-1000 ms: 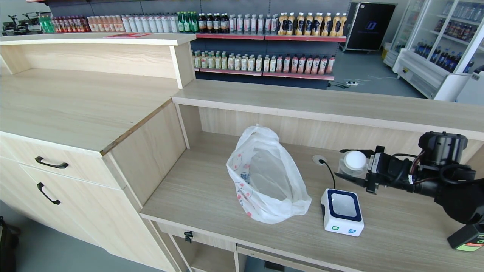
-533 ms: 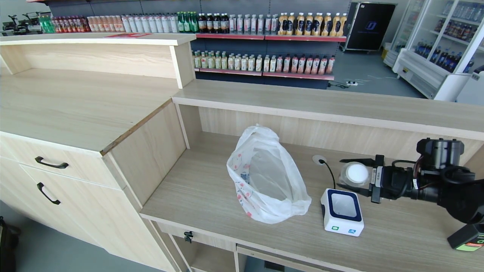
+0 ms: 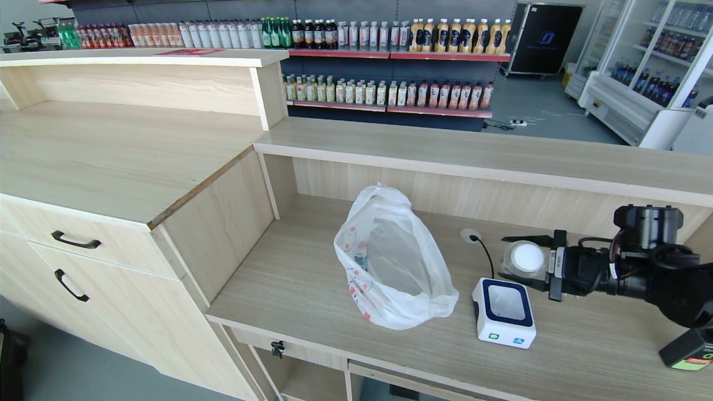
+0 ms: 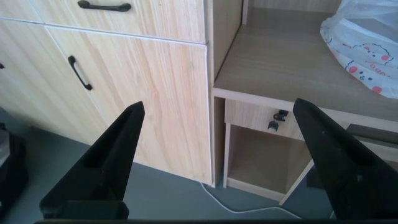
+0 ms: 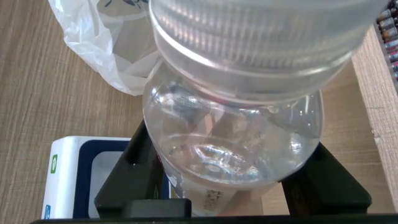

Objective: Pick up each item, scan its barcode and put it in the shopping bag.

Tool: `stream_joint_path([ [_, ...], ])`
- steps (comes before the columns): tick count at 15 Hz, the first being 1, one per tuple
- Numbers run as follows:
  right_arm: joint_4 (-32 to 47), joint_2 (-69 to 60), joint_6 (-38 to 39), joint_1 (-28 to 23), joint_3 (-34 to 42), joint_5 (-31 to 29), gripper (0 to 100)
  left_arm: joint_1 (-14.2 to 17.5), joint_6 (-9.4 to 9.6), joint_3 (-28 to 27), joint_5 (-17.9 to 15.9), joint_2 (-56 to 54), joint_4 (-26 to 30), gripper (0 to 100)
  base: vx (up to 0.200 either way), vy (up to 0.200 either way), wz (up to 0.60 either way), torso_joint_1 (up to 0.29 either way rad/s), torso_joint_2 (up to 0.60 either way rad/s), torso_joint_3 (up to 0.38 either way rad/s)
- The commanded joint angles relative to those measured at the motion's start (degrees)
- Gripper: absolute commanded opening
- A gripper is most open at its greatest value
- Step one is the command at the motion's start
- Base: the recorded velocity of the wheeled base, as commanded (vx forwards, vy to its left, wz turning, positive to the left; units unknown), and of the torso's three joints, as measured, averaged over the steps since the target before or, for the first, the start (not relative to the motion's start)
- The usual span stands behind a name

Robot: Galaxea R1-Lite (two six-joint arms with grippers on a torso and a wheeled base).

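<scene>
The right claw (image 3: 513, 259) is being kept closed on a clear bottle (image 3: 526, 258), whose body is being squeezed between the two black fingers (image 3: 522, 239), one on either side. The bottle's white cap is being turned upward toward the head camera. In the right wrist view the claw (image 5: 233, 190) is being seen clamped around the transparent bottle (image 5: 239, 134). The bottle is being held just beyond the far edge of the white and blue scanner (image 3: 504, 312), near the black cable (image 3: 488, 255) that is being led from a port in the table (image 3: 301, 278); whether the bottle is touching the table cannot be told. Further toward the robot's left, apart from the scanner, the white shopping bag (image 3: 392, 262) is being left standing open on the table, its mouth facing up. The same scanner (image 5: 74, 177) and bag (image 5: 102, 43) are being shown beneath the bottle in the right wrist view. The left claw (image 4: 217, 168) is being held wide open with nothing in it, high in front of the wooden cabinet doors (image 4: 137, 81) and beside the table's front edge (image 4: 292, 93).
</scene>
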Motion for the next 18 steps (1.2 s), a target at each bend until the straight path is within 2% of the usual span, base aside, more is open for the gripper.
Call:
stream_joint_path([
  [1,-0.1,0.4,0.0,0.2,-0.2,0.1,0,0.0,0.02,0.0,0.0,0.1,0.0,100,0.0,0.0,0.0,0.0,0.0,0.0],
  [18,-0.2,4.0,1.3,3.6,-4.3,0.1,0,0.0,0.02,0.0,0.0,0.0,0.0,100,0.0,0.0,0.0,0.0,0.0,0.0],
])
